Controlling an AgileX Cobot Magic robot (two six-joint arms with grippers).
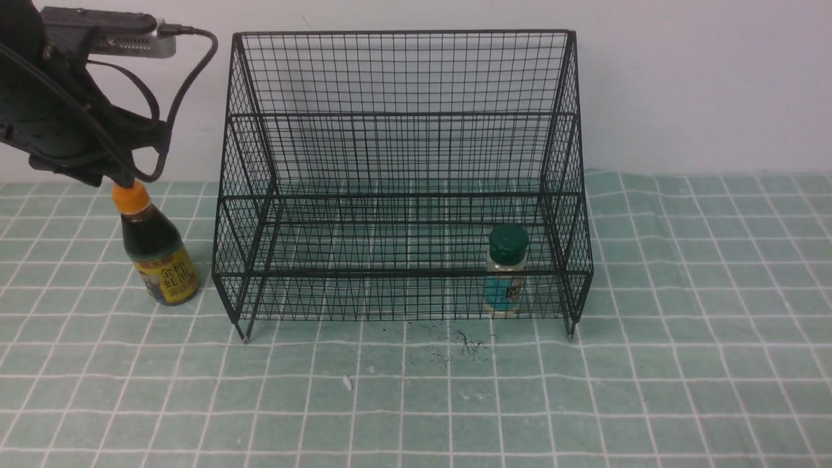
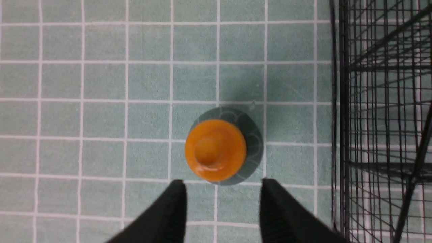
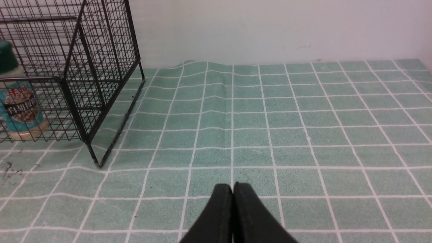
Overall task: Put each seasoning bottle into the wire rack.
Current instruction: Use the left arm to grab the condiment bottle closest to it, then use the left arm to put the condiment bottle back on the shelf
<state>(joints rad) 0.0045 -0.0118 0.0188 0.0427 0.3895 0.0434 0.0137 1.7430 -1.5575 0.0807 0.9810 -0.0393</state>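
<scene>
The dark-sauce squeeze bottle (image 1: 156, 253) stands upright on the cloth just left of the wire rack (image 1: 403, 162), outside it. My left gripper (image 2: 222, 184) is open and empty, hovering right above the bottle's orange cap (image 2: 215, 150), with both fingertips just beside the cap and not around it. The shaker jar (image 1: 506, 270) with a green lid and teal label stands upright in the rack's lower tier near its right end; it also shows in the right wrist view (image 3: 18, 104). My right gripper (image 3: 233, 185) is shut and empty, low over the cloth to the right of the rack.
A green checked cloth (image 1: 682, 364) covers the table up to a white wall. The left arm and its cables (image 1: 78, 130) hang over the bottle. The rack's side wall (image 2: 371, 118) is close beside the bottle. Dark crumbs (image 1: 468, 344) lie in front of the rack.
</scene>
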